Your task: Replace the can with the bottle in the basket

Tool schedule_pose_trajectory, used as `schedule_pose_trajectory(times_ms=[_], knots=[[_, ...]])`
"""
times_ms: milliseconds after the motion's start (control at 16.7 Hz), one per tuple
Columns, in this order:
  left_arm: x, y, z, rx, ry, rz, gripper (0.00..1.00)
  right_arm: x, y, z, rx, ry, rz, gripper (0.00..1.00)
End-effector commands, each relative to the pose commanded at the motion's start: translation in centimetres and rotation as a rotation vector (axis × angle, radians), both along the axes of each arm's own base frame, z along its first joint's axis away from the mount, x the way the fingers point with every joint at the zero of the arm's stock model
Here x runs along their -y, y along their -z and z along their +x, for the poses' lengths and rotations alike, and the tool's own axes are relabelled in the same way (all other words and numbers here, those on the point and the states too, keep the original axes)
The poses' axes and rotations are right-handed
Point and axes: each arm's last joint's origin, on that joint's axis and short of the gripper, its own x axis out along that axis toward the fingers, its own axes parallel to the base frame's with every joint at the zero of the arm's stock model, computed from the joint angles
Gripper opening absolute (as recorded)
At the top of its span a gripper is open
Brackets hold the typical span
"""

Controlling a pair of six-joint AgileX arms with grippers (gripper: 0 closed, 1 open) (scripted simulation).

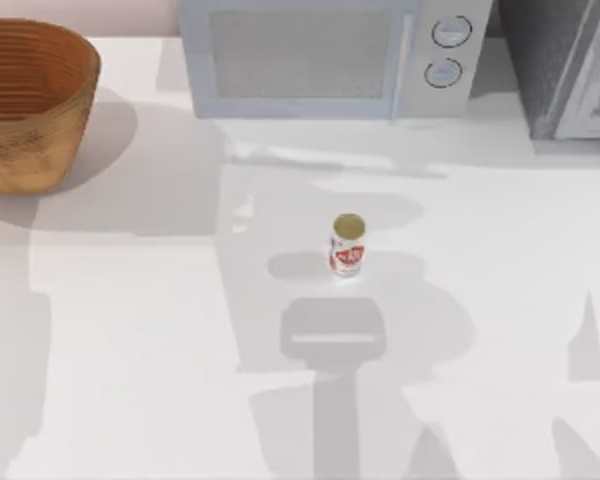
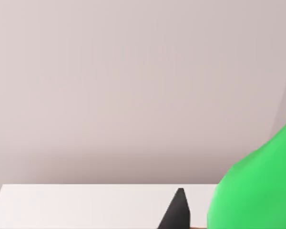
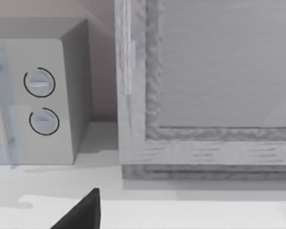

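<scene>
bright, even light | soft grey shadows on table [image 1: 130, 330]

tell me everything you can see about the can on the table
The can is a small white cylinder with a red label around its body and a dull gold-olive top. It stands upright on the white table, near the middle in the top view, in front of the microwave and well to the right of the wicker basket. It is outside the basket. Nothing but the table touches it, and it casts a short shadow to its left.
</scene>
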Motion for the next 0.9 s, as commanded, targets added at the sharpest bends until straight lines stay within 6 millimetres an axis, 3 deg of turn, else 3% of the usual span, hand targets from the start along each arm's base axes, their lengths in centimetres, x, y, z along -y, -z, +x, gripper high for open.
schedule_pose_trajectory(times_ms=[300,600,900], knots=[[0.1,2.8,2.7,-0.004,0.001,-0.001,0.0,0.0,0.0,0.0,0.0,0.0,0.0,1.0],[0.2,3.1,3.0,-0.002,0.001,-0.001,0.0,0.0,0.0,0.0,0.0,0.0,0.0,1.0],[0.2,3.1,3.0,-0.002,0.001,-0.001,0.38,0.0,0.0,0.0,0.0,0.0,0.0,1.0]])
